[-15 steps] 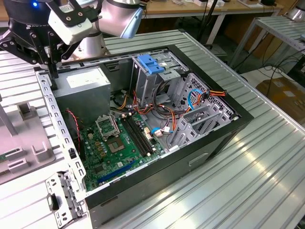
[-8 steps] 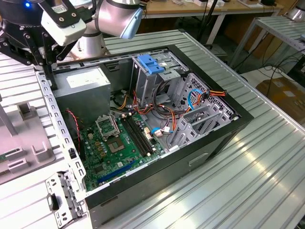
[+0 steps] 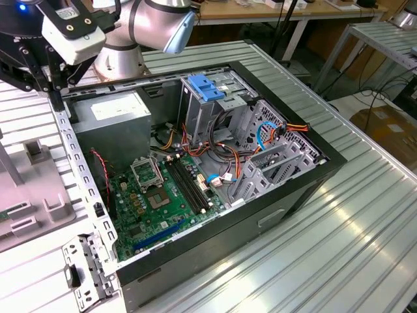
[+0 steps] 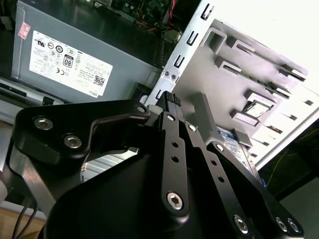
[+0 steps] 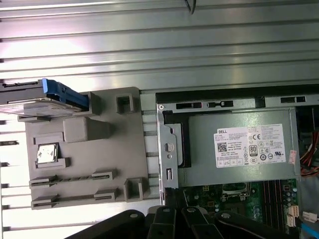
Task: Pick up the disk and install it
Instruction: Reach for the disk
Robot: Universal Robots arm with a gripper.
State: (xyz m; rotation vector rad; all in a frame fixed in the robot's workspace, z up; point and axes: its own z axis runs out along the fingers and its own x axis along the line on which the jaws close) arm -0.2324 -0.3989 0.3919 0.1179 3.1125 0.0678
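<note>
Exterior view: the gripper [image 3: 55, 91] hangs over the computer case [image 3: 68, 140] rim, at the exterior view's left.

Second wrist view: the fingers [image 4: 173, 134] are pinched together and hold nothing.

First wrist view: the disk [image 5: 42, 97] lies on the grey tray [image 5: 89, 149], outside the case.

Risk: closed fingers would likely strike the disk instead of straddling it, and the rim could snag them.

White printed sticker [image 5: 250, 147] on grey power supply [image 5: 202, 149], small red-and-white sticker [image 4: 24, 31] at its corner
</note>
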